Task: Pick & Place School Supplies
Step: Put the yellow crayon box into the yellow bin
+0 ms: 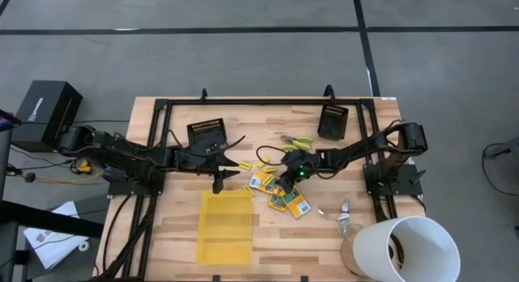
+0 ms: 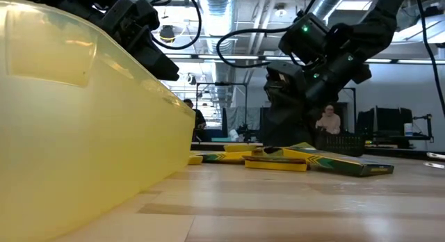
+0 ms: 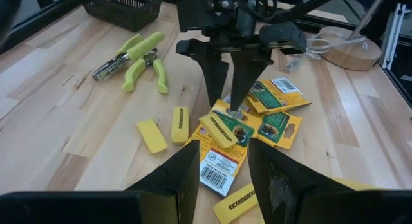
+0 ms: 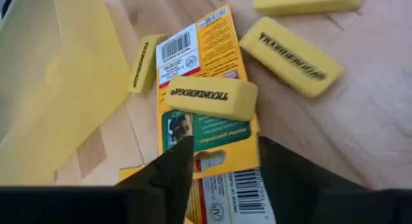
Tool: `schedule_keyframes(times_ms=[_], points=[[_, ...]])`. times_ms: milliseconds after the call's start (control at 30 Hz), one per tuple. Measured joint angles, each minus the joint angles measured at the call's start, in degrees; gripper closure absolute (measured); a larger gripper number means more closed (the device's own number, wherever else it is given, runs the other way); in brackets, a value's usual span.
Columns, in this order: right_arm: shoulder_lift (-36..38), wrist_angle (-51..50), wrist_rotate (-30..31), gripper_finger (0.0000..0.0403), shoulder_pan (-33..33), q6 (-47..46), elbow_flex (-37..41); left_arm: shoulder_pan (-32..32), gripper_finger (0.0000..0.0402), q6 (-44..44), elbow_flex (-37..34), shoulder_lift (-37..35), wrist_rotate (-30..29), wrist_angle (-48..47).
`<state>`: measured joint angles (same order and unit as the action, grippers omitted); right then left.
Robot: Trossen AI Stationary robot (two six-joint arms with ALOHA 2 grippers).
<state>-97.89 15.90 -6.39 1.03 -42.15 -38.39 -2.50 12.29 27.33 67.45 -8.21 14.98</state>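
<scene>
A: Nearest in the low view stands the tray (image 2: 83, 117), a translucent yellow plastic with a smooth rounded wall. It hides much of the table (image 2: 292, 207), which is pale wood with a fine grain.

B: And the school supplies?

A: They lie in a loose heap near the middle of the table, just beside the tray's far right corner. The boxes (image 1: 285, 197) are small and flat, made of printed card in green, yellow and orange, and some overlap. One box (image 4: 206, 95) shows a barcode on white. A yellow stick (image 4: 209, 97), short with rounded ends and dark letters, lies across it. More sticks (image 3: 166, 127) lie separately on the wood.

B: What about the grippers?

A: The right gripper (image 1: 288, 175) points down onto the heap. Its two dark fingers stand apart and hold nothing; the tips are on the top box. The left gripper (image 1: 219, 185) hovers at the tray's far edge, fingers spread and empty too.

B: Farther away?

A: A scissor-like tool (image 3: 132, 56) with yellow-green handles and metal tip lies apart. Behind it, a black mesh basket (image 3: 125, 6) is cut off by the edge. A lamp with a white shade (image 1: 413, 249) stands at the table corner.
</scene>
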Motion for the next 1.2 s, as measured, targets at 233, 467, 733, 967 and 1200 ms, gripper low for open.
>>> schedule_keyframes(times_ms=[233,467,733,967,1200], points=[[0.02,0.48,-2.78,0.0291,0.0,0.6,0.0,0.0,0.0275,0.17,0.0,-0.01,-0.04,0.0],[0.02,1.95,-2.72,0.0269,0.31,2.62,-0.02,0.0,0.0275,0.13,0.0,-0.01,-0.09,0.0],[0.11,0.56,-2.81,0.0215,2.08,8.73,-0.02,0.69,0.0275,-1.51,0.02,-0.01,0.05,-3.59],[0.11,-6.64,-9.65,0.02,4.93,17.14,-0.03,2.64,0.0275,-1.51,0.02,-0.01,-0.14,-7.18],[0.13,-9.0,-20.26,0.0206,7.96,18.73,-0.04,2.97,0.0275,-1.01,0.02,-0.01,1.17,-7.13]])
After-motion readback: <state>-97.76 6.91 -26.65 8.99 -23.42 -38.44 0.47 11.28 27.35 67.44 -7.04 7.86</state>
